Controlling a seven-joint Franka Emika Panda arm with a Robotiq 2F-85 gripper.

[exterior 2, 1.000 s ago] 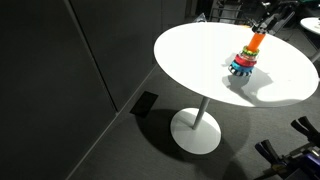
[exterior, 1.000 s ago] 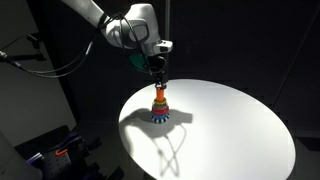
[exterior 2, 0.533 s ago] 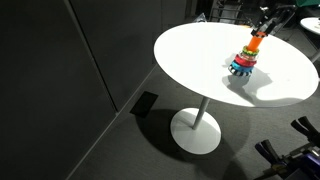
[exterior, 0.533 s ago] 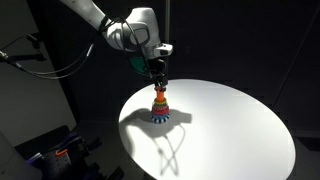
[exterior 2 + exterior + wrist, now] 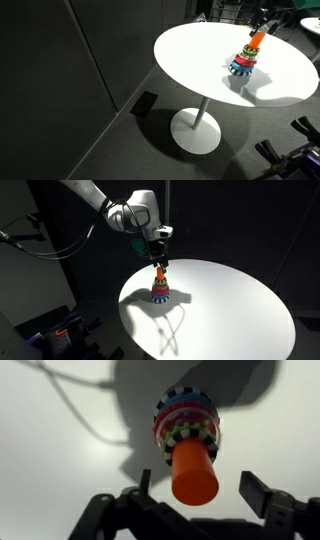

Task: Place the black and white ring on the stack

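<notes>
Exterior view: the gripper hangs directly over the stack, which stands upright near the back edge of the round white table. The arm reaches in from the upper left. The claw lines up with the cone's axis, probably because a ring only threads on from straight above. At this size the finger state cannot be read.

Exterior view from the opposite side: the stack stands about midway between the table's near and far rims, with the orange peg leaning slightly in the picture. The claw above it is lost in the dark background. There is no loose ring on the tabletop.

Wrist view: the camera looks down the peg. Both fingers are spread wide with nothing clamped between them, and the peg tip sits in the gap below them. The black and white ring shows as a checkered band around the stack, just behind the peg. It sits on top of the coloured rings.

Judgement: the ring is seated and the jaws are free, so the placement looks essentially done. A straight vertical lift would keep the fingers from clipping the peg and toppling the toy.
</notes>
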